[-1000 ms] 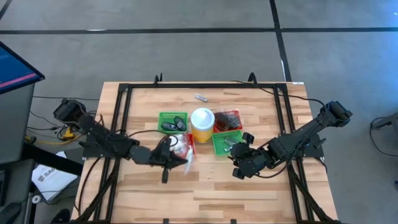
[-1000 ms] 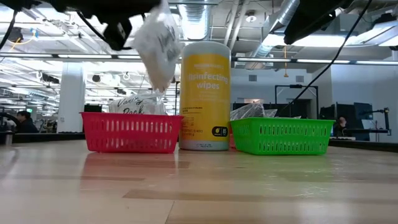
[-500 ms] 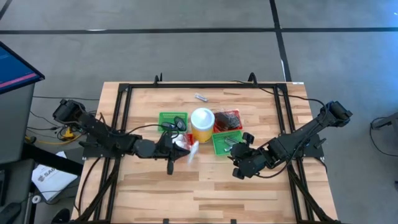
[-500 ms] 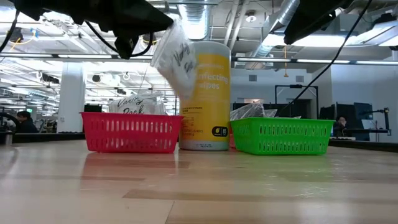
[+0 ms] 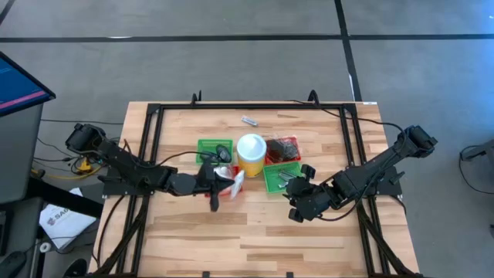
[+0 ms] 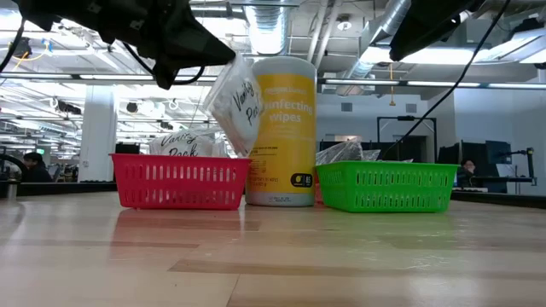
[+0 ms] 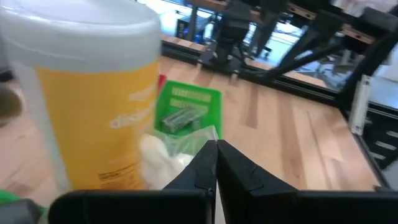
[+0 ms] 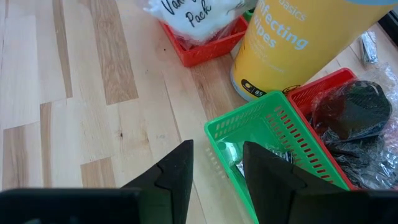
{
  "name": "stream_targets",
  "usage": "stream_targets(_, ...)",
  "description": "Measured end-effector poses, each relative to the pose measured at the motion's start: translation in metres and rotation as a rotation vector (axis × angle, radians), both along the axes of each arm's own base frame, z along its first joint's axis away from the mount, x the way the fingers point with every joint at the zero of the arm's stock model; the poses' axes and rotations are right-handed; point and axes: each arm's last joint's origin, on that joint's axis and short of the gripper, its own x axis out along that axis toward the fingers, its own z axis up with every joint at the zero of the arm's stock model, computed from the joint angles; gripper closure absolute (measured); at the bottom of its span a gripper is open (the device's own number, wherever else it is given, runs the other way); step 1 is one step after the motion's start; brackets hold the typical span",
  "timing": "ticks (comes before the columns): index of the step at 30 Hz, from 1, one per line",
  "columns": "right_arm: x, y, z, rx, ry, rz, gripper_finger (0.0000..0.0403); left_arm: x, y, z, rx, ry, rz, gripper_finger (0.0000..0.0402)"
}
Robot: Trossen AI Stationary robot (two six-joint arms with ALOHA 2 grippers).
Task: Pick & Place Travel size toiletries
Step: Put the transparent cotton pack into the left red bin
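- Left gripper (image 5: 220, 185) hangs above the table just left of the yellow wipes canister (image 5: 252, 154); its fingers (image 7: 205, 167) are pressed together, pinching a white printed packet (image 6: 236, 103)
- That packet dangles tilted in the air, above the red basket (image 6: 179, 181) seen in the low view and just in front of the canister's left side
- A second white printed packet (image 8: 196, 17) lies in this red basket, its top sticking up over the rim
- In the high view a green basket (image 5: 214, 151) sits left of the canister with dark pieces inside
- The canister stands upright in the middle of the cluster, white lid on top
- Right of it, another green basket (image 8: 283, 152) holds small silvery pieces in clear wrap (image 7: 178, 118), and a second red basket (image 5: 282, 148) behind it holds dark round pieces in clear bags (image 8: 356, 117)
- A small silvery item (image 5: 249, 120) lies alone on the wood beyond the canister
- Right gripper (image 5: 297, 205) waits low near the green basket's right front corner, fingers (image 8: 176, 176) spread apart and holding nothing
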Motion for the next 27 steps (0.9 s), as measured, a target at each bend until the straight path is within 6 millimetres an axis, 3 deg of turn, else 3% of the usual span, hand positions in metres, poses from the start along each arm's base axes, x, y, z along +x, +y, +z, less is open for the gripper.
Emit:
stream_targets(9, 0.0, 0.0, 0.0, 0.0, 0.0, 0.0, 0.0274, -0.002, 0.004, -0.003, 0.017, 0.019, 0.115, 0.0401)
stream_targets(27, 0.0, -0.001, 0.0, -0.001, -0.001, -0.003, 0.0274, -0.006, 0.005, -0.014, -0.045, 0.095, 0.165, 0.0401)
